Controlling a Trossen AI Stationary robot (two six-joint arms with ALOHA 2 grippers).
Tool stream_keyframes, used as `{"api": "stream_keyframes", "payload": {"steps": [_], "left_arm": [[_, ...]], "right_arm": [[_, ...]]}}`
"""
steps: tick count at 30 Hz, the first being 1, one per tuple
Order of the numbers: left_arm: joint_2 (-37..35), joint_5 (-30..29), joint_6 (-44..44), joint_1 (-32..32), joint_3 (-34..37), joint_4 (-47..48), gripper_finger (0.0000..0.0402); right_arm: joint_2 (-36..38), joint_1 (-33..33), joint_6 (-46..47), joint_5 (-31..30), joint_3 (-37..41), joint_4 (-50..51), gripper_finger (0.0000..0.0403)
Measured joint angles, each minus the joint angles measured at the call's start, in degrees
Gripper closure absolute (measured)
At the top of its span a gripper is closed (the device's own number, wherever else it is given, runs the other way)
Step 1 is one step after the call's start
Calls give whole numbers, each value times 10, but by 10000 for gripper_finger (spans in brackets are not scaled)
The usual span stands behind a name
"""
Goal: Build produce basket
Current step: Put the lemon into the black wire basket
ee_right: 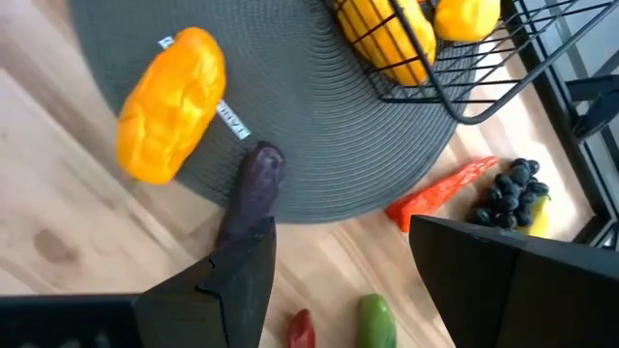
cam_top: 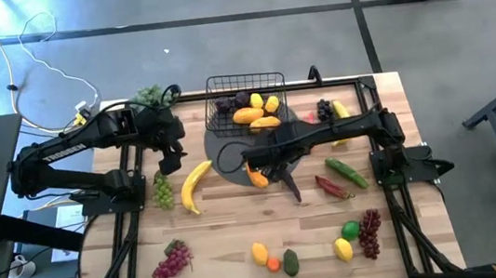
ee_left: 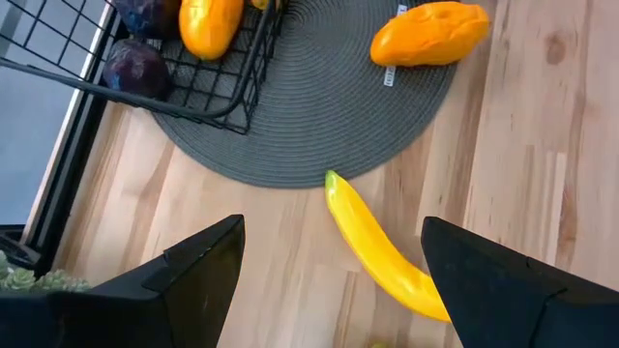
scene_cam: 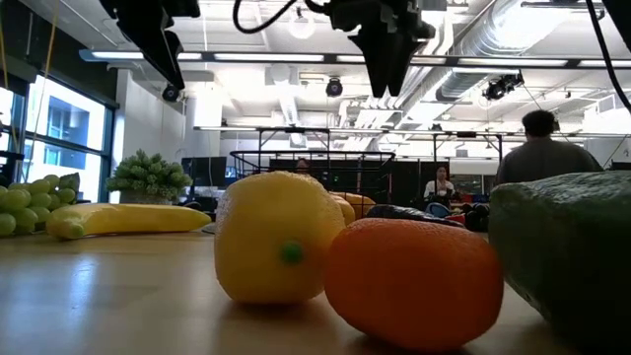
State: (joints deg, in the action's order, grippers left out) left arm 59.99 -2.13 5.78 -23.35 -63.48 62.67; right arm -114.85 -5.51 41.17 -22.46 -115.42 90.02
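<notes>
The right pincer (cam_top: 253, 168) hung with its jaws apart, holding nothing, above the wooden table (cam_top: 231, 239). A mango (ee_right: 170, 102) and an eggplant (ee_right: 253, 193) lay just ahead on the round mat (ee_right: 319, 116). The basket (cam_top: 243, 97) stood beyond. The left pincer (cam_top: 173, 157) gaped wide over a banana (ee_left: 377, 246). People stood in the room behind.

Eggplant (ee_right: 253, 208) partly behind right tool finger; banana's lower end hidden by left tool finger.

We are seeing bare wood beside the curved yellow banana (cam_top: 193, 186); the black wire-mesh basket (cam_top: 246, 102) is blocking the mat's far edge.
</notes>
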Motion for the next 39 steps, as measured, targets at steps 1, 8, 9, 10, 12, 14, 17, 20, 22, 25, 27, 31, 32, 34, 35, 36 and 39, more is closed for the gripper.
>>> {"api": "stream_keyframes", "payload": {"steps": [1, 8, 9, 10, 12, 14, 17, 20, 22, 25, 27, 31, 32, 34, 35, 36, 39], "left_arm": [[0, 0, 0, 2, 0, 0, 99], [0, -2, -2, 2, 0, 0, 99], [0, -2, -2, 2, 0, 0, 99], [0, -2, -2, 2, 0, 0, 99], [0, -2, -2, 2, 0, 0, 99], [0, -2, -2, 2, 0, 0, 99], [0, -2, -7, 2, 0, 0, 99], [0, -2, -15, 2, 0, 0, 99], [0, -2, -21, 2, 0, 0, 99], [0, -2, -26, 2, 0, 0, 99], [0, -2, -29, 2, 0, 0, 99], [0, 0, -41, 2, 0, 0, 99], [0, 0, -41, 2, 0, 0, 99], [0, 0, -41, 2, 0, 1, 99], [0, 0, -41, 2, 0, 1, 99], [0, 0, -41, 2, 0, 1, 99], [0, 0, -41, 2, 0, 1, 99]], "right_arm": [[0, -6, 3, 0, 0, 0, 183], [25, -44, 44, 23, 76, 0, 183], [36, -48, 63, 32, 97, 1, 183], [49, -53, 82, 40, 117, 1, 183], [72, -65, 117, 49, 152, -4, 183], [98, -79, 146, 63, 183, -9, 183], [138, -102, 195, 88, 223, -20, 183], [174, -126, 238, 124, 262, -46, 183], [196, -144, 263, 146, 286, -64, 183], [218, -174, 301, 177, 315, -75, 183], [225, -194, 322, 197, 329, -75, 183], [231, -234, 337, 242, 350, -79, 183], [231, -243, 340, 248, 354, -84, 183], [231, -259, 356, 259, 361, -99, 182], [231, -268, 365, 265, 364, -107, 180], [231, -275, 372, 273, 367, -112, 177], [231, -299, 402, 290, 378, -127, 164]]}}
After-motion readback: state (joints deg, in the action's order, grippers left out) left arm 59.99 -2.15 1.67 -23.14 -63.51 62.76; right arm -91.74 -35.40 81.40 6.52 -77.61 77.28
